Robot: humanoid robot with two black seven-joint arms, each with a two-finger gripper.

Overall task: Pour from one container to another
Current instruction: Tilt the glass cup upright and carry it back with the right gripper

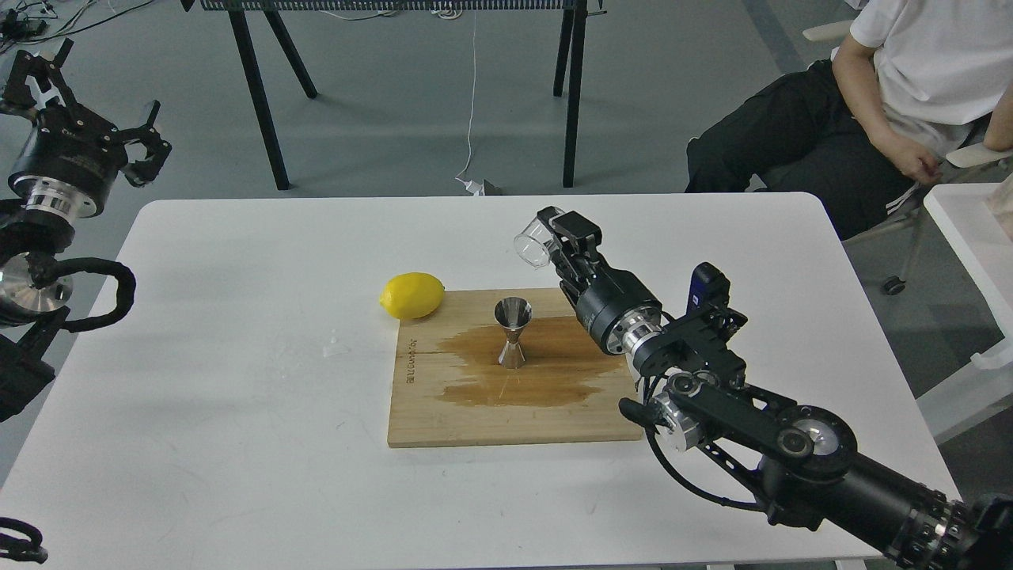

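Note:
The steel jigger (513,332) stands upright on a wooden board (443,412), in a brown wet stain. My right gripper (554,233) is shut on the small clear cup (534,241), which is tipped on its side with its mouth toward the left. The cup hangs above the table, up and to the right of the jigger and clear of it. My left gripper (95,103) is raised off the table's far left corner, its fingers spread and nothing in them.
A yellow lemon (411,295) lies at the board's far left corner. A small clear scrap (336,347) lies on the white table (237,443) left of the board. A seated person (886,95) is at the far right, beside another white surface (969,218).

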